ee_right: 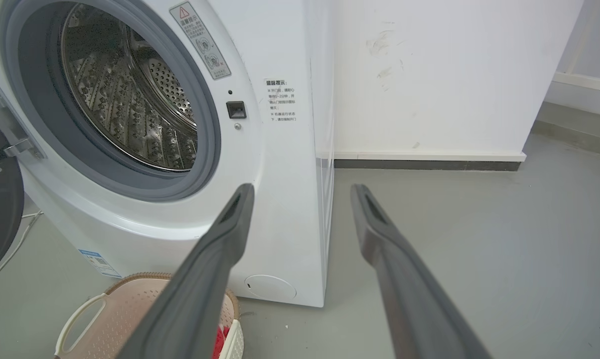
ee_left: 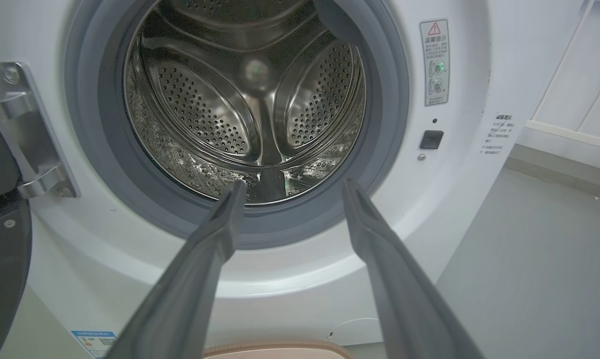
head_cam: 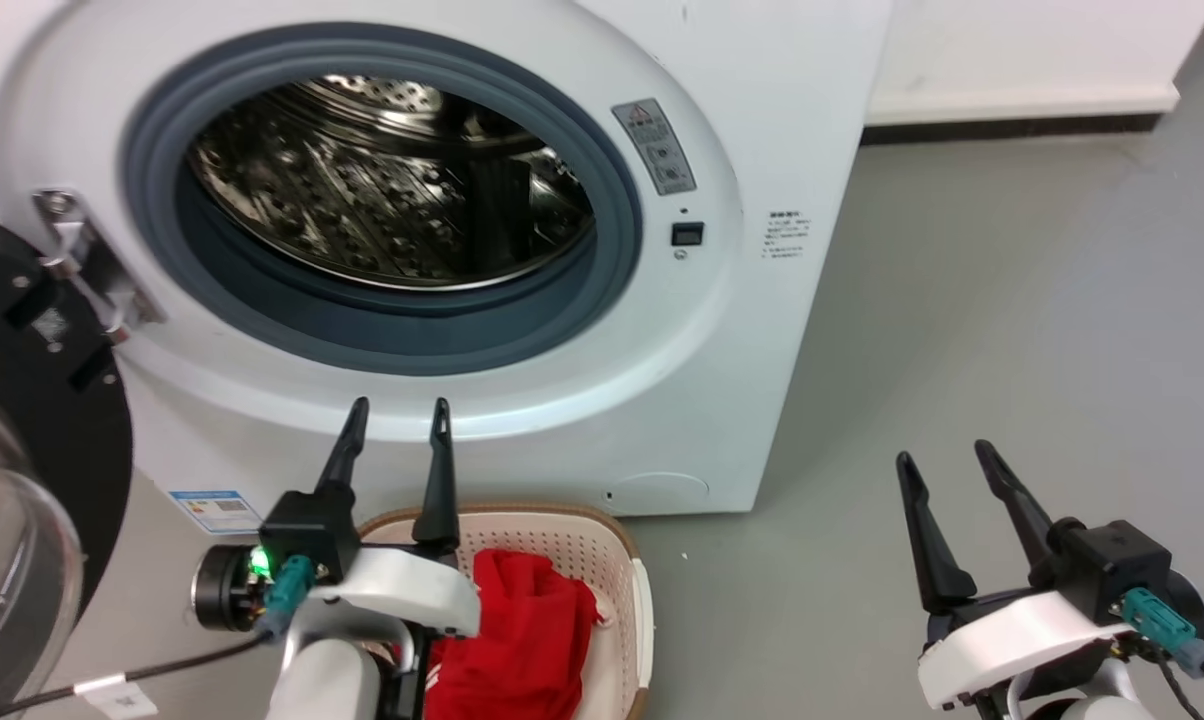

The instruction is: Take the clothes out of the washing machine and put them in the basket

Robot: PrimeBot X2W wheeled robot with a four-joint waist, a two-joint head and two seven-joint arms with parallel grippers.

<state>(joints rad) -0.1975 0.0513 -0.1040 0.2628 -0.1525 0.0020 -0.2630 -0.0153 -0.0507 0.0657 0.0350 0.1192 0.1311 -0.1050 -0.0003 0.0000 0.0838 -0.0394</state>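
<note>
The washing machine (head_cam: 762,120) stands straight ahead of the left gripper (head_cam: 402,405). Its round grey-rimmed opening is just beyond and above the fingertips, and the steel drum (head_cam: 392,190) shows through it. From the right gripper (head_cam: 942,452), the machine lies ahead and to the left. The grey floor (head_cam: 1012,350) spreads beneath and ahead of the right gripper. The black-framed glass door (head_cam: 32,430) hangs swung open, off to the left of the left gripper. The basket (head_cam: 602,540) sits on the floor close to the machine's front, under the left gripper's fingers and wrist. The red clothes (head_cam: 522,630) lie inside it, below and behind those fingertips. Both grippers have their fingers spread apart and grasp nothing.
</note>
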